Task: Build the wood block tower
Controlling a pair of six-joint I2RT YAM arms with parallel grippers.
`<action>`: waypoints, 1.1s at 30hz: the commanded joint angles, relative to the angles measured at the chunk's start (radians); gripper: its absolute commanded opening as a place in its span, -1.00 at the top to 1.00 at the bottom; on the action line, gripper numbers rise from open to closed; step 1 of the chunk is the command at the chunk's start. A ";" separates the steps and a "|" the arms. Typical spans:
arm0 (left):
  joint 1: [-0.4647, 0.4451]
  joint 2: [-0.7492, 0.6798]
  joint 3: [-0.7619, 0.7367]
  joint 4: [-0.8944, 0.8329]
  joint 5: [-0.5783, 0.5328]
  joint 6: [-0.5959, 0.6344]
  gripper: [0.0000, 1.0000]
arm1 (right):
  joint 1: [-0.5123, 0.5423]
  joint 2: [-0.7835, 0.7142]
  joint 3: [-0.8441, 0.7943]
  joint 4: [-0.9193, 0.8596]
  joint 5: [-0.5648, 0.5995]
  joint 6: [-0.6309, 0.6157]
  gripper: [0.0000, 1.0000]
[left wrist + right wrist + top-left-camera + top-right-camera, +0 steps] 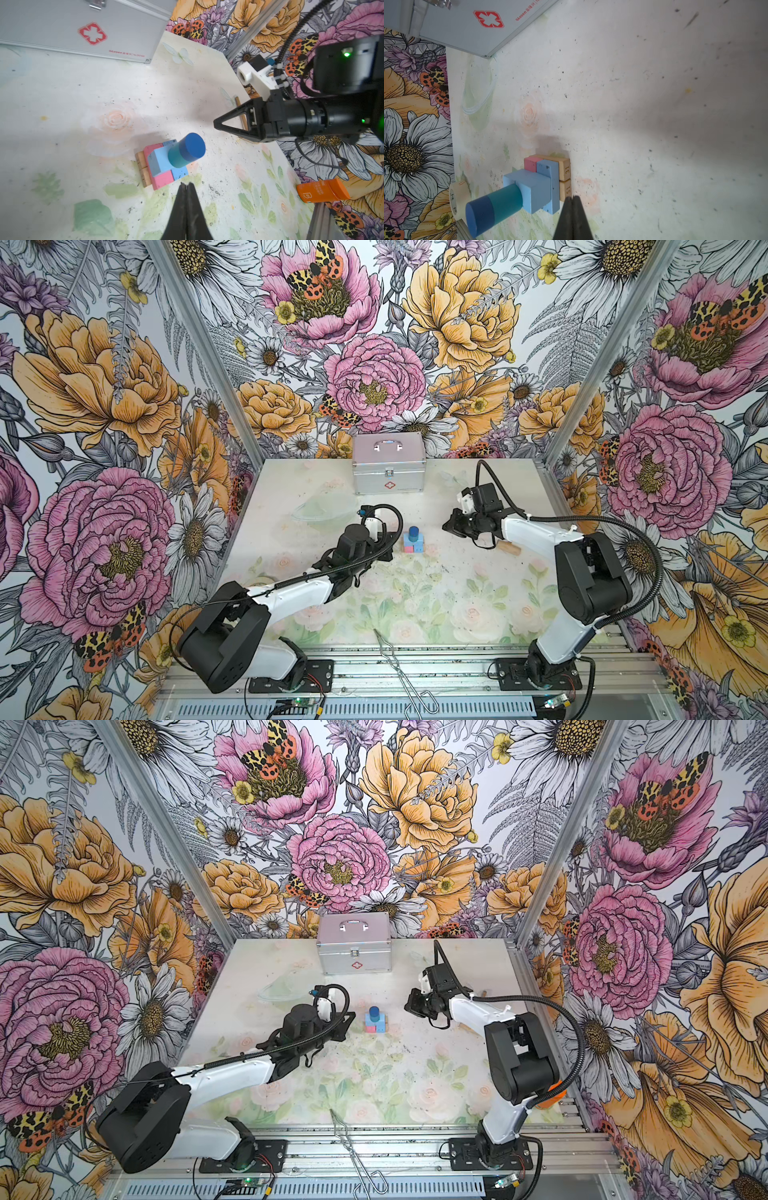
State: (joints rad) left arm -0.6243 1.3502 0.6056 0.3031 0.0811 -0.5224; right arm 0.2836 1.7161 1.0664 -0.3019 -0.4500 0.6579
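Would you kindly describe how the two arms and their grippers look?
The left arm and right arm have white shells, black joints and a black corrugated cable each. The left gripper and right gripper are black and taper to narrow tips.

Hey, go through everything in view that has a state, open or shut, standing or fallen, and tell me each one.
tower: standing, nothing gripping it.
dark blue cylinder: upright on top of the tower.
silver case: lid closed.
left gripper: shut, empty.
right gripper: shut, empty.
orange bottle: standing upright, capped.
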 commanded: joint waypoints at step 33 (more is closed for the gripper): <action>0.099 0.242 0.187 -0.172 0.256 -0.042 1.00 | 0.066 0.035 -0.059 0.222 -0.101 0.124 1.00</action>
State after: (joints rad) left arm -0.5323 1.5757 0.7612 0.1017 0.3096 -0.5514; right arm 0.3412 1.7351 0.9783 -0.1162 -0.5407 0.7708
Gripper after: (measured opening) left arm 0.046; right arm 0.046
